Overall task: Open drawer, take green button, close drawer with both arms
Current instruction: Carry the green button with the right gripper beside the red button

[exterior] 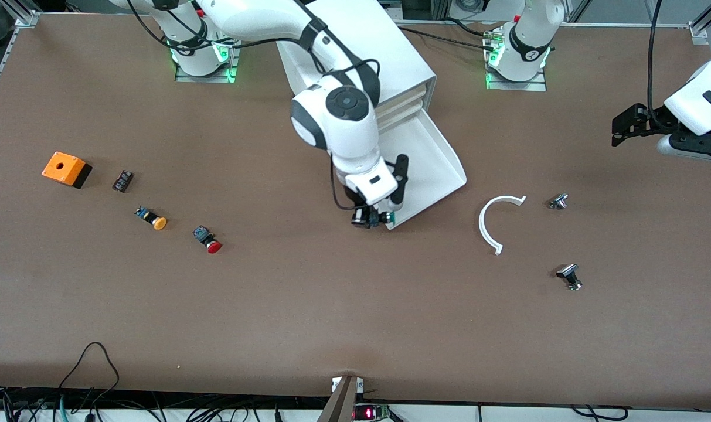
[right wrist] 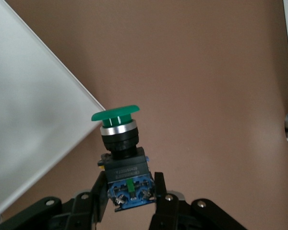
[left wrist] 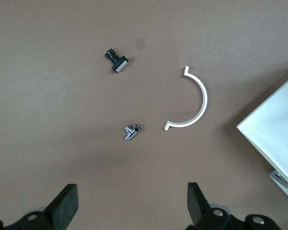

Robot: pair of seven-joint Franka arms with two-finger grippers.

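The white cabinet (exterior: 384, 53) stands at the table's middle back, its lowest drawer (exterior: 434, 155) pulled out. That drawer's corner also shows in the right wrist view (right wrist: 33, 110) and the left wrist view (left wrist: 278, 124). My right gripper (exterior: 371, 218) is shut on the green-capped button (exterior: 389, 218), just off the drawer's front corner and over the table. In the right wrist view the gripper (right wrist: 129, 187) clamps the button's blue-black body, green cap (right wrist: 116, 115) pointing away. My left gripper (exterior: 625, 126) waits open and empty over the left arm's end of the table, with its fingers (left wrist: 67, 203) wide apart.
A white curved strip (exterior: 496, 220) and two small metal parts (exterior: 558, 201) (exterior: 570, 276) lie toward the left arm's end. An orange box (exterior: 66, 169), a small black part (exterior: 122, 180), an orange-capped button (exterior: 152, 218) and a red-capped button (exterior: 207, 239) lie toward the right arm's end.
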